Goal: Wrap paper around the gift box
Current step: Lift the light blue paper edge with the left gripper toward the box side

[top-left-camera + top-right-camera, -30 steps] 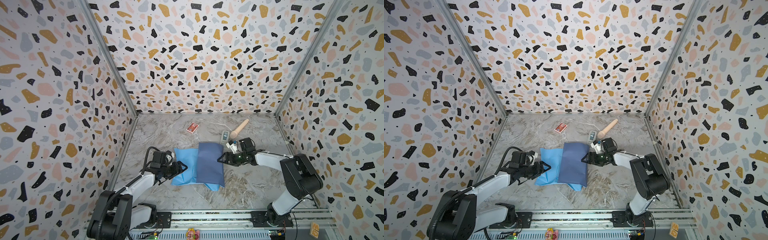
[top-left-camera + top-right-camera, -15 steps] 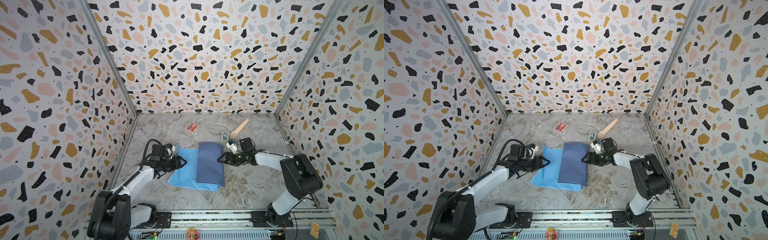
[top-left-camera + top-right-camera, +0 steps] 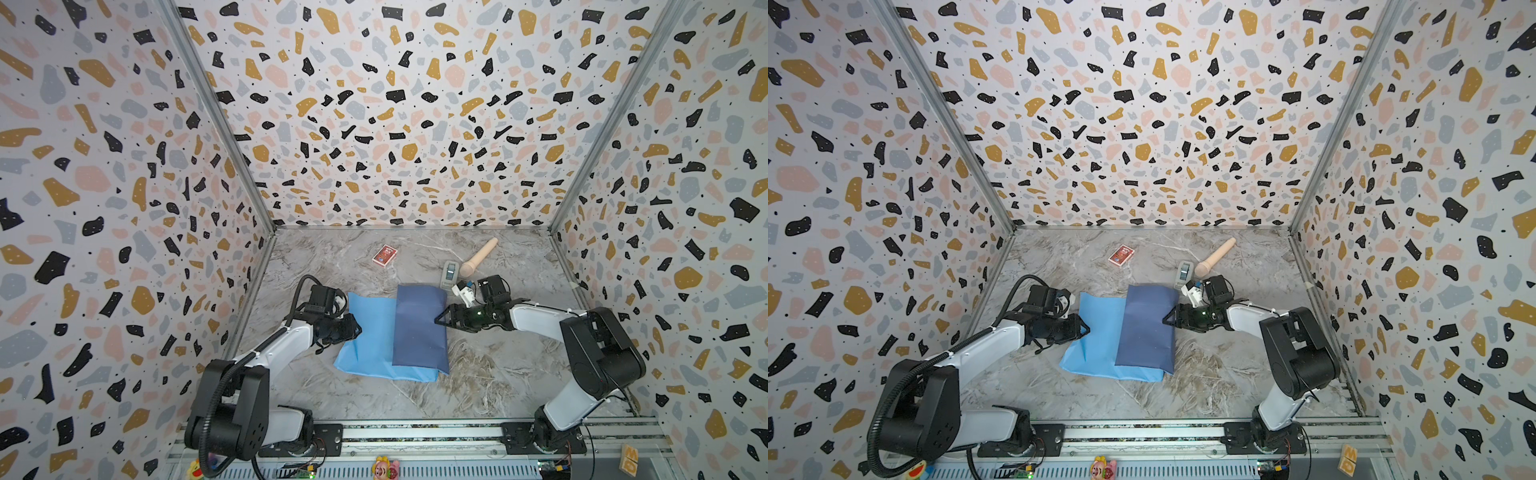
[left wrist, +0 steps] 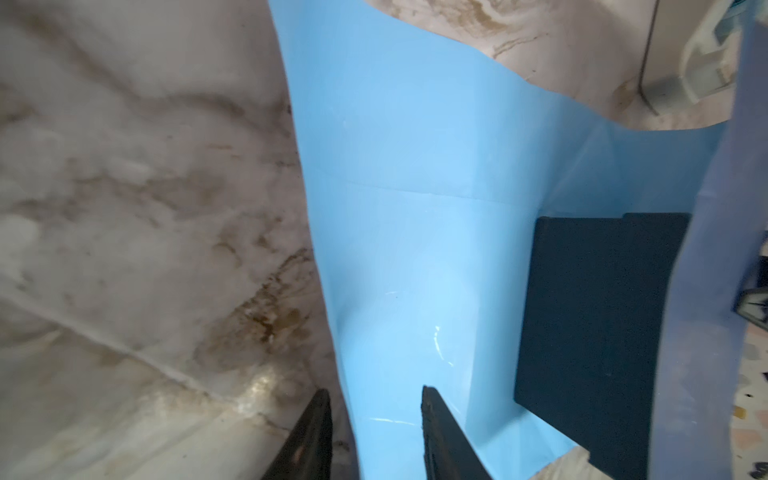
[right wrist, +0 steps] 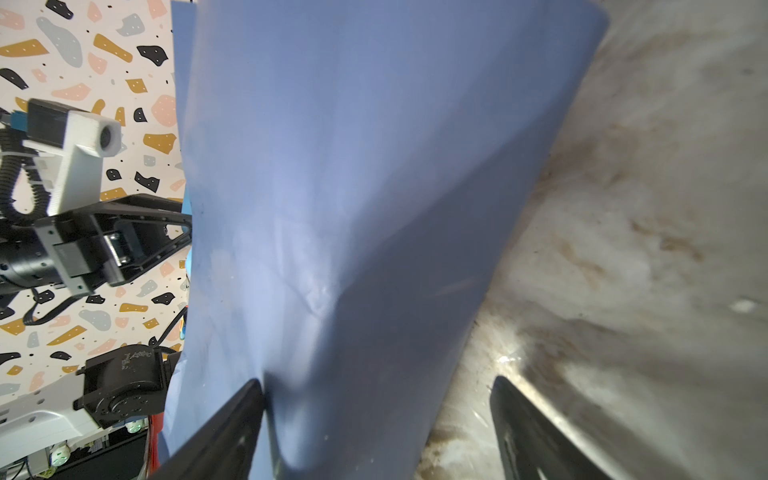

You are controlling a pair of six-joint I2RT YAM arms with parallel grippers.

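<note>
Left tool (image 3: 356,328) shifted to paper (image 3: 370,347) 9 o'clock edge, jaws narrowed astride it, not yet pinching, for lifting. Right tool (image 3: 439,320), wide, empty, presses folded flap (image 3: 419,328) at 3 o'clock. Gift box (image 4: 594,332) lies beneath flap.

Bright, even light; glare on the paper (image 4: 415,216); wrist views soft.

My left arm reaches low, left gripper (image 3: 355,328) with jaws nearly together, a slim gap showing; my right arm lies low too, right gripper (image 3: 439,321) spread wide.
</note>
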